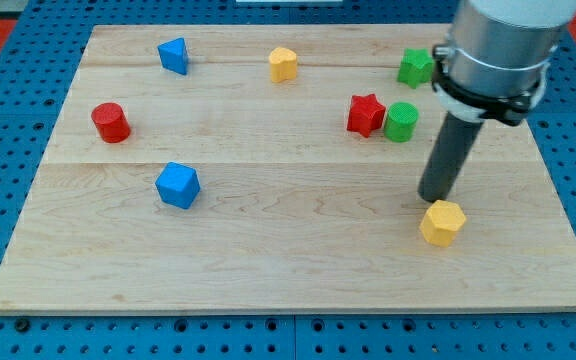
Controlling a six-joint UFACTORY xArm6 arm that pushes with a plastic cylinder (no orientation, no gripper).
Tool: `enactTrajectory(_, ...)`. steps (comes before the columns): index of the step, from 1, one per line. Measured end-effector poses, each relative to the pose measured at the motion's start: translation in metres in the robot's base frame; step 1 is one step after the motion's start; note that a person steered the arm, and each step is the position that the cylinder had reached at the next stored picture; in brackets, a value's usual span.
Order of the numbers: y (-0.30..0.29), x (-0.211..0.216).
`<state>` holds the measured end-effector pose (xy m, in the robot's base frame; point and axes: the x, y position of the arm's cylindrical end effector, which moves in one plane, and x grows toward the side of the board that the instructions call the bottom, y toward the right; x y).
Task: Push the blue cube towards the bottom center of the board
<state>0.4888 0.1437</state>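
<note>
Rod upright | my tip touching yellow block | blue cube well left | no gripper fitted

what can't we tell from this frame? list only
- Whether my tip touches the yellow block: camera view, they sit too close to separate.
- Full shape of the upper green block: its right side is hidden by the arm's housing.
- Arm above the collar: cut off by the view's top edge.
- Far faces of the blue cube, which sits far to the view's left of the tip: hidden by the cube itself.
</note>
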Motion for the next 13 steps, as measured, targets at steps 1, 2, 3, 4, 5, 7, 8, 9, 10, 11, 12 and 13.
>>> enactTrajectory(1, 0.002, 0.021)
enactTrajectory(2, 0.005, 0.040)
enactTrajectory(3, -0.004, 0.012)
enactTrajectory(4, -0.030, -0.009)
enactTrajectory(5, -0.077, -0.012)
enactTrajectory(7, -0.190, -0.031)
enactTrajectory(8, -0.262, -0.037)
enactTrajectory(9, -0.309, -0.047)
enactTrajectory(10, -0.318, -0.027)
enactTrajectory(11, -0.289, -0.003)
enactTrajectory(12, -0.263, -0.004)
enactTrajectory(13, -0.239, -0.011)
